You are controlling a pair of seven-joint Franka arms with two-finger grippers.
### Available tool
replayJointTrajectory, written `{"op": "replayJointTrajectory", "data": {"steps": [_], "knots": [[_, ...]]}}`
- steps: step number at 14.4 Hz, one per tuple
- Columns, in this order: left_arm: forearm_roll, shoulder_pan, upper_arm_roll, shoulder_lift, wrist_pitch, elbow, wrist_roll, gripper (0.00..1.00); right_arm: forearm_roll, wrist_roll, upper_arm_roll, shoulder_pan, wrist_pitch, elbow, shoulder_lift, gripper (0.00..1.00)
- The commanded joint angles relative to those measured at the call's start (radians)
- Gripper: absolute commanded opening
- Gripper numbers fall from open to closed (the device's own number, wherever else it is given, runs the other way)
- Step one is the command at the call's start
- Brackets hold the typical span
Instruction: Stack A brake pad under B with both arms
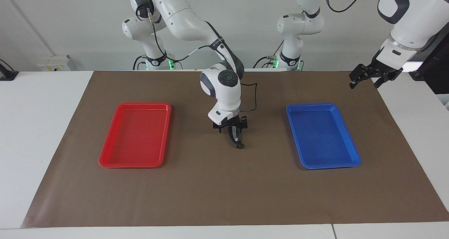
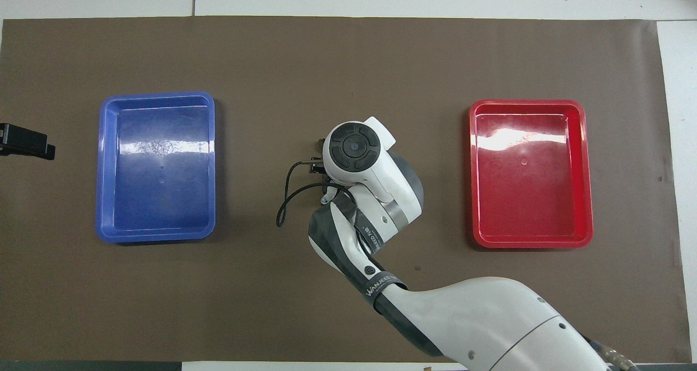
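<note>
On the brown mat (image 1: 224,197), B (image 1: 234,139) visible facing, mostly hidden overhead

A brake pad (image 1: 240,146) mostly hidden

You had the long black curved piece (image 1: 232,138) lying on the brown mat (image 1: 224,193), between the red tray (image 1: 109,161) and the blue tray (image 1: 329,166). A small bright spot showed on it. A dull grey end, the short pad (image 1: 240,146), peeked out under its tip farther from the robots; how squarely the 2 sat together could not be told. Your right gripper (image 1: 230,127) pointed down just over the pair, fingers spread and not gripping. Your left gripper (image 1: 364,78) hung open in the air over the mat's side edge, beside the blue tray.
</note>
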Motion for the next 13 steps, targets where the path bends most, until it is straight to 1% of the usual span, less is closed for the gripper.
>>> {"op": "replayJointTrajectory", "data": {"steps": [1, 4, 8, 10, 11, 13], "knots": [[0.020, -0.009, 0.001, -0.029, 0.019, -0.032, 0.008, 1.00, -0.056, 0.009, 0.006, -0.111, -0.083, -0.031, -0.137, 1.00], [0.020, -0.009, 0.001, -0.029, 0.019, -0.032, 0.009, 1.00, -0.060, -0.094, 0.006, -0.237, -0.201, -0.031, -0.246, 1.00], [0.020, -0.014, 0.001, -0.029, 0.027, -0.032, 0.012, 1.00, -0.061, -0.232, 0.004, -0.358, -0.377, -0.029, -0.352, 1.00], [0.020, -0.023, 0.001, -0.029, 0.027, -0.032, 0.011, 1.00, -0.061, -0.307, 0.006, -0.438, -0.451, -0.029, -0.420, 1.00], [0.020, -0.023, 0.001, -0.029, 0.030, -0.031, 0.012, 1.00, -0.061, -0.336, 0.006, -0.469, -0.484, -0.029, -0.454, 1.00], [0.020, -0.023, 0.001, -0.029, 0.030, -0.031, 0.012, 1.00, -0.061, -0.359, 0.006, -0.527, -0.512, -0.026, -0.500, 1.00]]}}
